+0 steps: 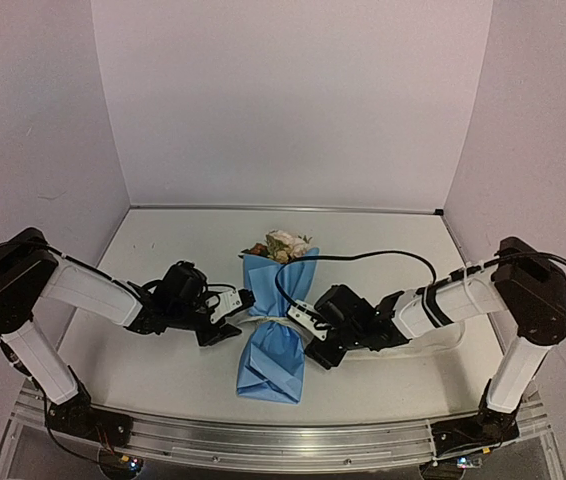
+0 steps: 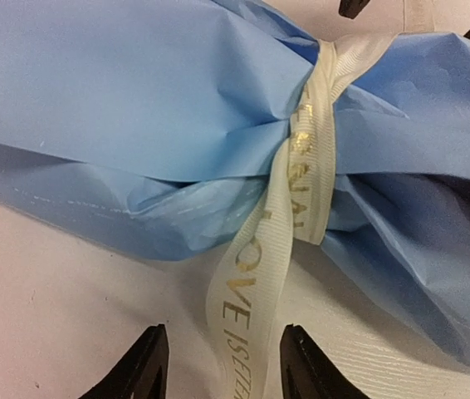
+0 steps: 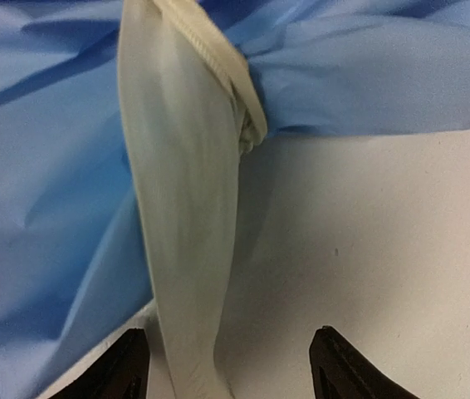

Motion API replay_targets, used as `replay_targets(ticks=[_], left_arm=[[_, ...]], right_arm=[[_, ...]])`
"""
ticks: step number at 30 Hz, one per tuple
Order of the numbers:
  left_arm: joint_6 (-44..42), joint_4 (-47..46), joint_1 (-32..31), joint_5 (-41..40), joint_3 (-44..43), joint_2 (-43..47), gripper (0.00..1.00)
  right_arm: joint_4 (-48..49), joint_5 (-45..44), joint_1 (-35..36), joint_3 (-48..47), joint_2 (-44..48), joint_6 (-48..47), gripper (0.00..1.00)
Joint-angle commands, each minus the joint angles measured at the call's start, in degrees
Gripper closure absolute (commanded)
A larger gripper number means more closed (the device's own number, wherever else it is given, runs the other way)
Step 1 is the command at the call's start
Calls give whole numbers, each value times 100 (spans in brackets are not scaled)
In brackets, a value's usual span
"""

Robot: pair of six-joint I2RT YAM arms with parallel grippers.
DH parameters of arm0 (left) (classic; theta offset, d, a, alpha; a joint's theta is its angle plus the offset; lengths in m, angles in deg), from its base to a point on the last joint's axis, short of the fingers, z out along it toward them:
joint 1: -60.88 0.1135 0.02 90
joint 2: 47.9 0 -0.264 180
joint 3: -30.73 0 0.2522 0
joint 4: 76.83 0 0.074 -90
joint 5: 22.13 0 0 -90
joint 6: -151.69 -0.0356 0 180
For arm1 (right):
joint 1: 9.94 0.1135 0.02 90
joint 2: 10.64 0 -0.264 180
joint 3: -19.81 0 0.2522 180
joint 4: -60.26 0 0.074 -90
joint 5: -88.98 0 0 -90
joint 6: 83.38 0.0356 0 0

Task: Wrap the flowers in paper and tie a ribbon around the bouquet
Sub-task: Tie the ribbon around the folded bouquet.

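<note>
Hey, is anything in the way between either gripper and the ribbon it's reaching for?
Nothing visible. On each side a tail of the ribbon runs out from the pinched middle of the bouquet and passes straight between the open fingers of the left gripper and of the right gripper.

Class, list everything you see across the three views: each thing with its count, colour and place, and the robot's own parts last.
bouquet: one, light-blue paper cone, lying mid-table between the arms, wide end far.
flowers: one small bunch, cream and rust, poking from the bouquet's far end.
ribbon: one, cream with gold lettering, around the bouquet's pinched waist, a tail running toward each gripper.
table: one, white, under everything.
backdrop walls: three, pale, at the table's far and side edges.
rail: one, silver, near edge, carrying the arm bases.
left gripper: one, black fingers, open either side of a ribbon tail.
right gripper: one, black fingers, open around the other tail.
</note>
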Motion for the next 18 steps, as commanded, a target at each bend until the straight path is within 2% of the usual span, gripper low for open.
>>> replay_targets(ticks=[1, 3, 5, 6, 8, 10, 13, 15, 18], left_arm=[[-88, -504, -16, -109, -287, -175, 66], [-34, -502, -16, -158, -371, -221, 82], [77, -322, -16, -256, -514, -259, 96], [147, -266, -16, -308, -570, -242, 99], [314, -318, -16, -393, -542, -145, 100], [677, -264, -15, -648, -615, -30, 100], [1394, 437, -8, -1126, -1129, -111, 100], [1929, 800, -1, -1357, -1382, -203, 100], [2868, 814, 52, -1579, -1350, -104, 100]], right_arm=[[171, -379, 60, -318, -238, 34, 38], [177, -432, 62, -320, -255, 58, 48], [165, -509, 63, -331, -236, 134, 71], [156, -585, 61, -338, -210, 161, 84], [124, -796, 61, -342, -159, 228, 98], [39, -1100, 61, -379, -85, 342, 100], [-377, -1637, 35, -510, 43, 666, 100], [-816, -1947, 11, -675, 134, 1103, 100], [-1371, -2181, -74, -772, 275, 1769, 100]])
